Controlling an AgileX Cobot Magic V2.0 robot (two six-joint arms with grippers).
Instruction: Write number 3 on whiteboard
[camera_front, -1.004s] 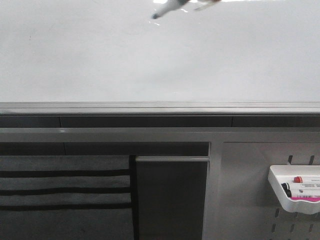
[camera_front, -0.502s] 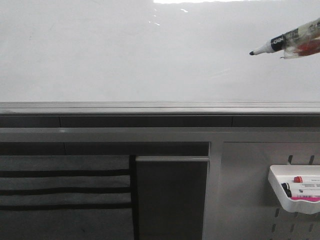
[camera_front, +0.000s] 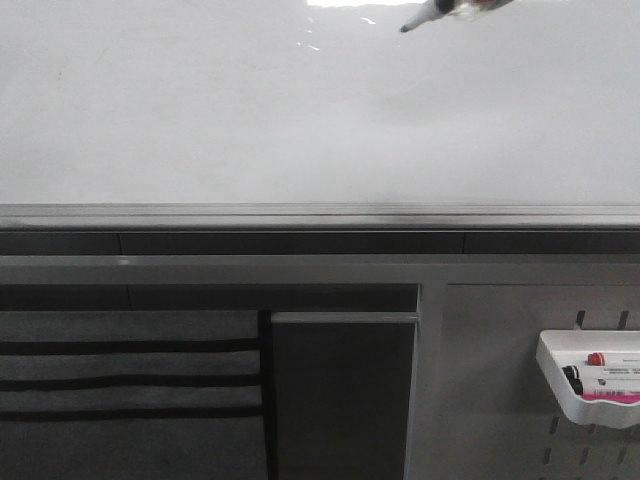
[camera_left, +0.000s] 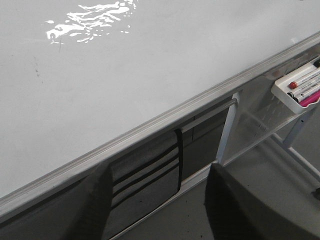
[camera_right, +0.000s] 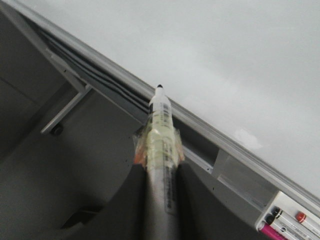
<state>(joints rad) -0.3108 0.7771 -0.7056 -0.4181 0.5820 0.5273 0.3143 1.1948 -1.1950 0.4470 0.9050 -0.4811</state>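
The whiteboard (camera_front: 250, 120) fills the upper front view, glossy and unmarked; no number 3 shows in any view. A white marker (camera_front: 432, 10) with a black tip pokes in at the top edge, right of centre, tip pointing left and down. In the right wrist view my right gripper (camera_right: 159, 167) is shut on this marker (camera_right: 161, 125), which is wrapped in yellowish tape, its tip over the board's lower rail. My left gripper (camera_left: 160, 200) stands open with nothing between its dark fingers (camera_left: 95, 205), below the whiteboard (camera_left: 150, 65).
A grey metal rail (camera_front: 320, 215) runs along the board's lower edge. Below it hang a grey striped pouch (camera_front: 130, 380) and a perforated panel (camera_front: 500, 400) holding a white tray (camera_front: 590, 385) of spare markers.
The marker was at the top centre a second ago, swung down to the right edge half a second ago, and is now back at the top edge, right of centre.
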